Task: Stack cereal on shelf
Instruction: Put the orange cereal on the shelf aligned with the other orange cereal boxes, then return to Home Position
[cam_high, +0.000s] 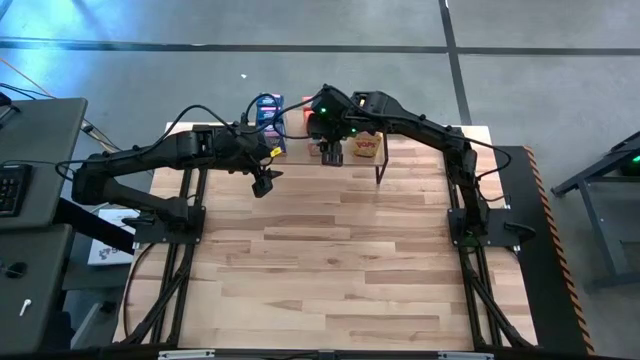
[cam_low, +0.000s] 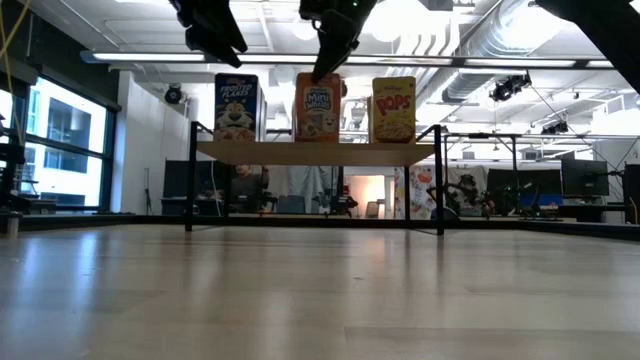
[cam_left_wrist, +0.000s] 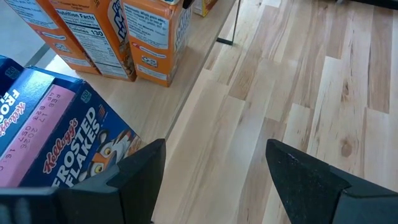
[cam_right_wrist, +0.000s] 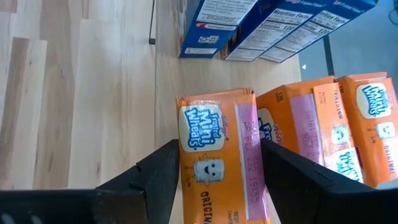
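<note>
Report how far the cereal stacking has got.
Done: Frosted Flakes boxes, Frosted Mini-Wheats boxes and a Pops box stand on the shelf. In hand: the right gripper straddles the front Mini-Wheats box, jaws open beside it. The left gripper hangs open near the Frosted Flakes. Left: none visible on the table.

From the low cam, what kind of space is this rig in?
Probably an open robotics lab or industrial workspace: exposed ceiling ducts, strip lights overhead, large windows, and other metal-framed workbenches behind the shelf of cereal boxes.
</note>
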